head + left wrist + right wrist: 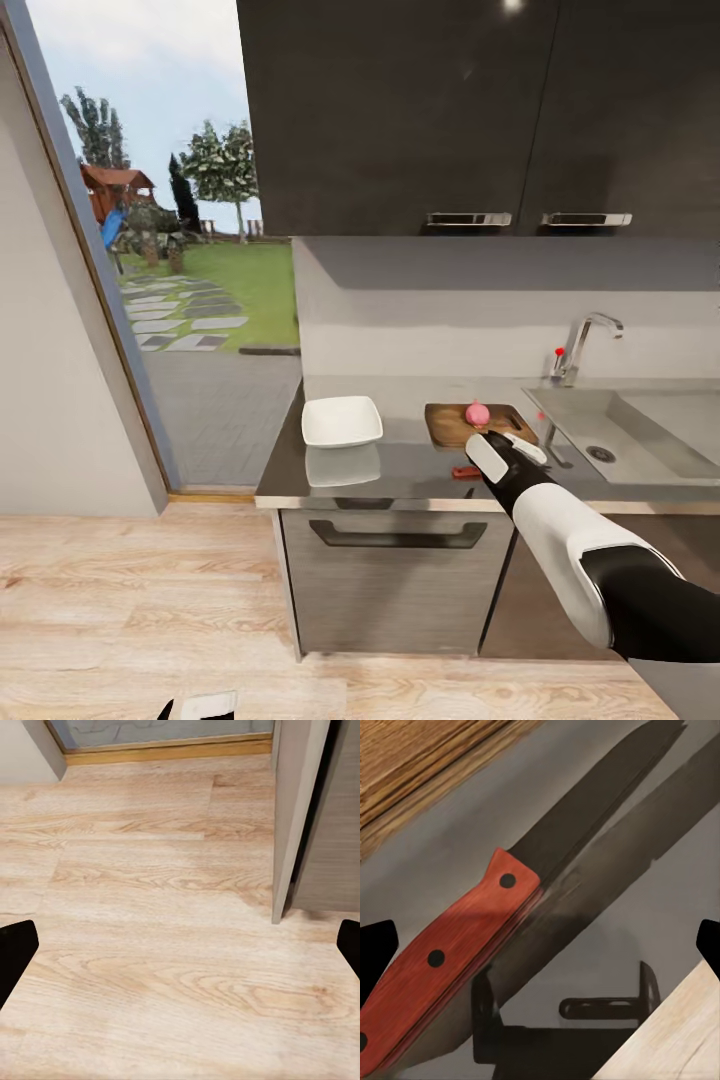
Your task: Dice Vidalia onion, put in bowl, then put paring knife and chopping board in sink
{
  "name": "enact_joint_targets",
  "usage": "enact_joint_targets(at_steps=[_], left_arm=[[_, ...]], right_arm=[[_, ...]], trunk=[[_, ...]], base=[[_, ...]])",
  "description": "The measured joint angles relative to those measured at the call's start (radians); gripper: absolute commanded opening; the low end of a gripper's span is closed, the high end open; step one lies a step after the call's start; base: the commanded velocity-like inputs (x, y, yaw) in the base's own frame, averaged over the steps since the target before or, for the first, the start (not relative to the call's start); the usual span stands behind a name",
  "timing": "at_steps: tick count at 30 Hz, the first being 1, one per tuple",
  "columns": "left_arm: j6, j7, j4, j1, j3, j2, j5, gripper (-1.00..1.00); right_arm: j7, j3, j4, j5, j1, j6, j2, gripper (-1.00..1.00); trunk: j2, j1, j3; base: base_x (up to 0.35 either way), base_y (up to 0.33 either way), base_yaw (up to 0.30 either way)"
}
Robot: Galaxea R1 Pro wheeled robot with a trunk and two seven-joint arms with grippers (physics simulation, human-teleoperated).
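Lining up my right gripper (508,452) over the paring knife (472,945), onion waiting on the board.

I am hovering the right gripper above the front strip of the countertop (400,470), its two fingertips spread wide at either side of the wrist view with the knife's red handle lying between them, untouched, so I can close across the handle and not the blade. The knife is lying flat on the countertop just in front of the chopping board (450,425), where the Vidalia onion (477,413) is sitting whole and pinkish, ready for dicing. The bowl (341,420) is standing just left of the board, the sink (640,440) to its right. My left gripper (180,945) is hanging low over the wooden floor (150,907), splayed wide and carrying nothing.
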Motion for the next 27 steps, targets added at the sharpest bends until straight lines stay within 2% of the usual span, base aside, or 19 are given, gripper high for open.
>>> enact_joint_targets(at_steps=[21, 27], left_arm=[[0.000, 0.000, 0.000, 0.000, 0.001, 0.001, 0.000, 1.00], [0.000, 0.000, 0.000, 0.000, 0.000, 0.001, 0.000, 1.00]], right_arm=[[0.002, 0.000, 0.014, 0.000, 0.000, -0.006, 0.013, 1.00], [0.003, 0.000, 0.023, 0.000, 0.000, -0.025, 0.014, 1.00]], trunk=[[0.000, 0.000, 0.000], [0.000, 0.000, 0.000]], base=[[0.001, 0.027, 0.000], [0.103, 0.060, 0.000]])
